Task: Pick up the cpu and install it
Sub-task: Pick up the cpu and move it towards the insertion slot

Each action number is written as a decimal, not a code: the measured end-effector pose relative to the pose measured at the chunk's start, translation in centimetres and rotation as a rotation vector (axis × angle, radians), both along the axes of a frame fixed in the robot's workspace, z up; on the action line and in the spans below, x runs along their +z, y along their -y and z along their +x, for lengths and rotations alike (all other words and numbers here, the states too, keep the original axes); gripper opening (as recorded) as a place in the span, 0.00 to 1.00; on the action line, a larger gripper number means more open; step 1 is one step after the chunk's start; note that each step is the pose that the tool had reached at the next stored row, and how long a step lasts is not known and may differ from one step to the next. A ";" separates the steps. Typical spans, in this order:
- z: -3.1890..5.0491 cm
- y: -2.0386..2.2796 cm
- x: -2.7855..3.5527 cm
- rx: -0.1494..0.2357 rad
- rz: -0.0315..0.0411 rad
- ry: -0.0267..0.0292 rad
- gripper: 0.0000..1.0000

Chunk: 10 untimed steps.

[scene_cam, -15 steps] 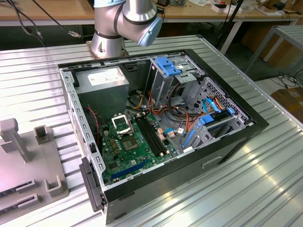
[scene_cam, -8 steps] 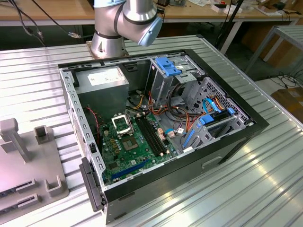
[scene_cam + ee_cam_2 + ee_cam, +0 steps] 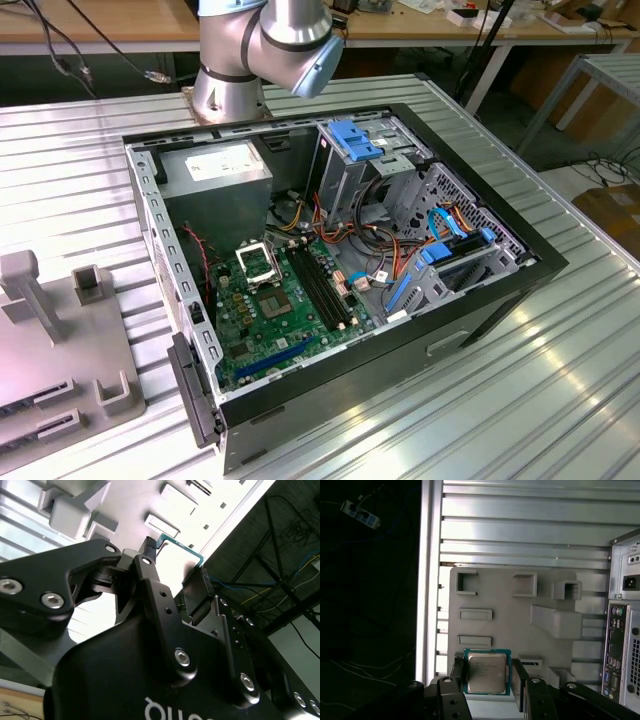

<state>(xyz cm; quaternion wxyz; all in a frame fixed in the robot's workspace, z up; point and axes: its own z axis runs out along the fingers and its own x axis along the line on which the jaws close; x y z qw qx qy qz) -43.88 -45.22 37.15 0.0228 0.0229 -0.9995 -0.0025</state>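
The cpu (image 3: 486,672) is a small square chip with a silver-grey top and a green rim, and it sits between the two black fingers of my gripper (image 3: 488,681), which is shut on its side edges. In the second wrist view the cpu's green edge (image 3: 177,544) spans from one fingertip (image 3: 148,546) to the other, with the gripper (image 3: 175,560) seen from behind. The chip hangs well above the grey fixture tray (image 3: 510,625). In the exterior view the black-and-silver socket frame (image 3: 257,262) sits on the green motherboard (image 3: 285,310) inside the open computer case (image 3: 540,265).
The grey tray (image 3: 60,350) with raised blocks and slots lies on the ribbed metal table at the exterior view's left, beside the case. The arm's base (image 3: 235,70) stands behind the case. The case holds a power supply (image 3: 215,165), blue drive brackets (image 3: 352,138) and cables. The case's rear panel (image 3: 625,645) borders the tray.
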 end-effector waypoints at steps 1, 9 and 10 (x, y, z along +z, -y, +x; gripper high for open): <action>0.02 0.01 0.01 0.000 0.0000 -0.0001 0.47; 0.05 0.00 0.46 0.000 0.0000 0.0000 0.47; 0.05 0.00 0.62 0.000 0.0000 0.0000 0.47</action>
